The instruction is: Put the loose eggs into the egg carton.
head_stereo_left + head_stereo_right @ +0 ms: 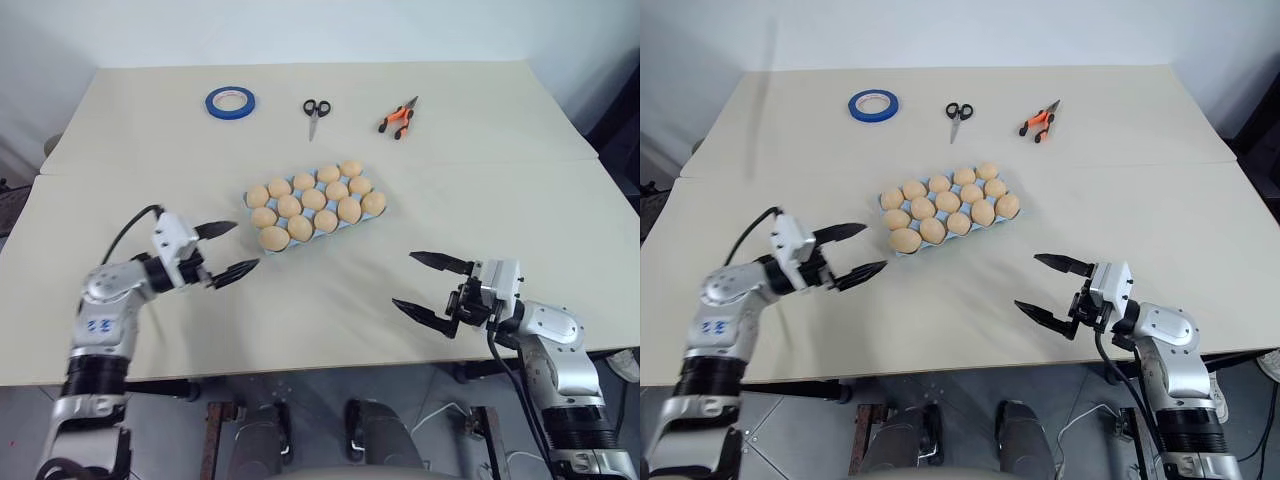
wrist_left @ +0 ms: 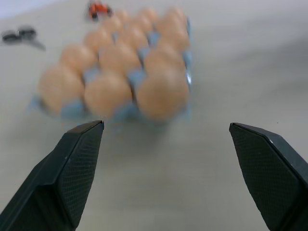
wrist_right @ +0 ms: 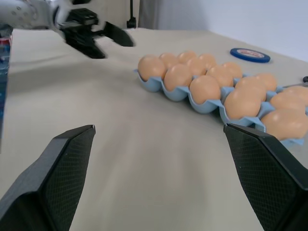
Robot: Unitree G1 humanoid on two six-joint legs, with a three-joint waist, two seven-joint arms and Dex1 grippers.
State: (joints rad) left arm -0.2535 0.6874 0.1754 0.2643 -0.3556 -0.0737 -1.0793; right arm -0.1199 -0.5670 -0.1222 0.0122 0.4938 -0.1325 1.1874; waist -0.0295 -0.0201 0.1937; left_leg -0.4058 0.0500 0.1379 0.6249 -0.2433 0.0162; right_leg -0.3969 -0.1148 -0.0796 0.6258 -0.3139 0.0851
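The light blue egg carton (image 1: 352, 223) lies at the table's middle, and several tan eggs (image 1: 300, 228) fill its cups. Loose eggs are out of view; every egg in sight sits in a cup. My left gripper (image 1: 245, 246) hovers just left of the carton's near corner, open and empty, pointing at it. In the left wrist view the carton (image 2: 139, 77) sits just beyond that gripper's (image 2: 164, 125) spread fingers. My right gripper (image 1: 402, 279) stands open and empty to the right of the carton and nearer to me. The right wrist view has the carton (image 3: 178, 92) ahead of it.
At the table's far side lie a blue tape roll (image 1: 230, 101), black scissors (image 1: 317, 110) and orange-handled pliers (image 1: 398, 118). A seam runs across the table behind the carton. Bare tabletop lies between the two grippers, down to the front edge.
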